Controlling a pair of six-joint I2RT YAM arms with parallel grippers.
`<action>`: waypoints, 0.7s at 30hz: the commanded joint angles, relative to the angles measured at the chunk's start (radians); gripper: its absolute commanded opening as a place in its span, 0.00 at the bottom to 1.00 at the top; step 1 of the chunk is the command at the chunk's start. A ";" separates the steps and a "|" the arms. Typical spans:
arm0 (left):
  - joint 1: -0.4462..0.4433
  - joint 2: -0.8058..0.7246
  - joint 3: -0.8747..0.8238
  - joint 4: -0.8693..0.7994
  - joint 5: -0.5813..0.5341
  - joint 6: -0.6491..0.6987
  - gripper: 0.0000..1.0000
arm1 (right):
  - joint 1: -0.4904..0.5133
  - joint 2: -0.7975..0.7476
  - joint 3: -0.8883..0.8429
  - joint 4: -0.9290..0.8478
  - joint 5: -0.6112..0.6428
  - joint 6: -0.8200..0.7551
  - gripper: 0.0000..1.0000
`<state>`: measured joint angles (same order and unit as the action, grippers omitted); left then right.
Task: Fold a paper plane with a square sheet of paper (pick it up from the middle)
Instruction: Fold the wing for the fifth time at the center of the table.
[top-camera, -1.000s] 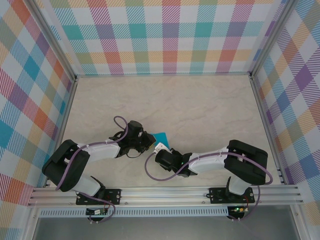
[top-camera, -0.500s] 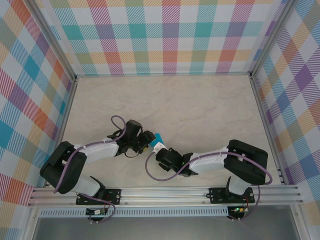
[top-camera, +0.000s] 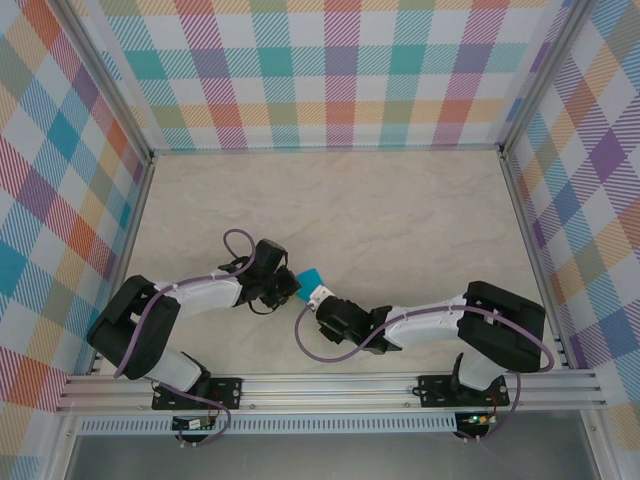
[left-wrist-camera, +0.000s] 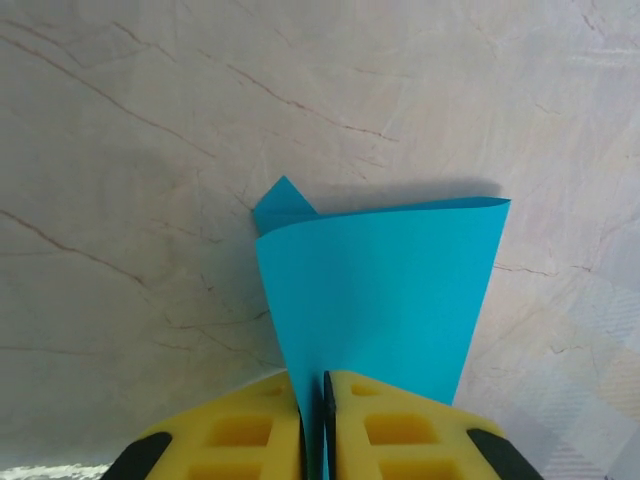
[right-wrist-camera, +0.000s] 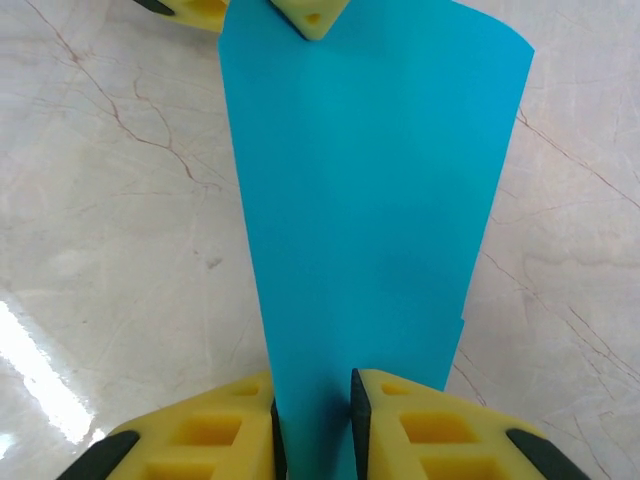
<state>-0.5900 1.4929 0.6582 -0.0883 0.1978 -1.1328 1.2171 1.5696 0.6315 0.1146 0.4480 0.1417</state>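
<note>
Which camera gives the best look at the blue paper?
The right wrist view: the paper spreads large across the frame, face and edges clear. The left wrist view shows it smaller, with a folded corner poking out behind. The top view shows a small blue patch.

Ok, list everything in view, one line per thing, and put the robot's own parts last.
folded sheet of thin paper: one, teal-blue, between the two grippers near the front middle of the table
marbled tabletop: one, beige, under everything
plaid wall panels: three, multicoloured, at the back and both sides
metal frame rails: several, silver, along the near edge and up the corners
left arm: one, black and white with a purple cable, near left
right arm: one, black and white with a purple cable, near right
left gripper: one, yellow fingers, shut on the paper
right gripper: one, yellow fingers, jaws a little apart around the paper's narrow end, grip unclear
</note>
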 joint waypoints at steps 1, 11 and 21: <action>0.019 0.004 0.028 -0.045 -0.017 0.016 0.13 | -0.004 -0.025 -0.011 -0.013 -0.031 0.013 0.25; 0.020 -0.002 0.023 -0.033 -0.003 0.016 0.14 | -0.006 0.016 0.008 -0.025 -0.012 0.044 0.15; 0.020 -0.172 0.007 -0.149 -0.089 0.021 0.49 | -0.124 -0.020 -0.014 0.038 -0.340 0.177 0.09</action>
<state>-0.5877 1.3945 0.6666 -0.1600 0.1623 -1.1240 1.1240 1.5753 0.6312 0.1051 0.2596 0.2527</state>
